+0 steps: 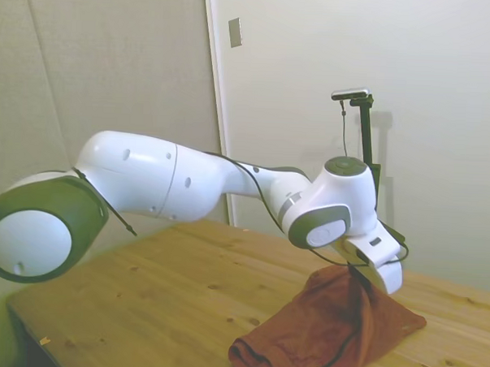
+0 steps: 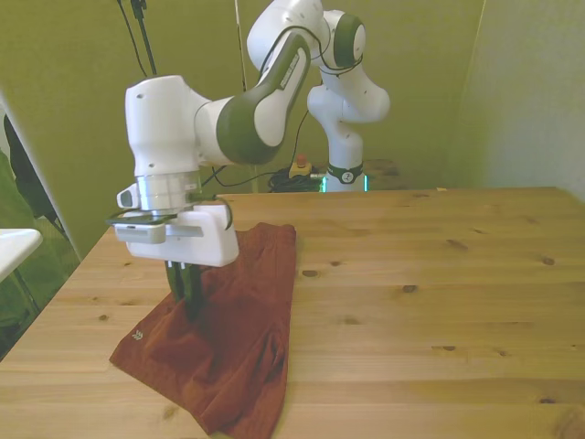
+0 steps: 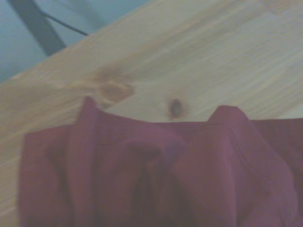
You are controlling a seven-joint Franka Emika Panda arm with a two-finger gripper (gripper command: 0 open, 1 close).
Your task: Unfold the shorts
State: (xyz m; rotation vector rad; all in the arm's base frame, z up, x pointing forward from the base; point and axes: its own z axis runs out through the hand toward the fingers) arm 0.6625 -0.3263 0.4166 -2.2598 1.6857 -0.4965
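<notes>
we have the gripper [image 2: 189, 294] pinched shut on a bit of the rust-red shorts [image 2: 233, 329], which lie bunched near the front view's left of the wooden table [image 2: 439, 293], so we can pull them open.

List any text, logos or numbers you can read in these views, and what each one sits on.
No text is legible in any view.
Shorts: a small pale mark near the corner on the front view's left, too small to read.
Claw: no visible lettering on it.
Table: bare wood, no markings.
</notes>
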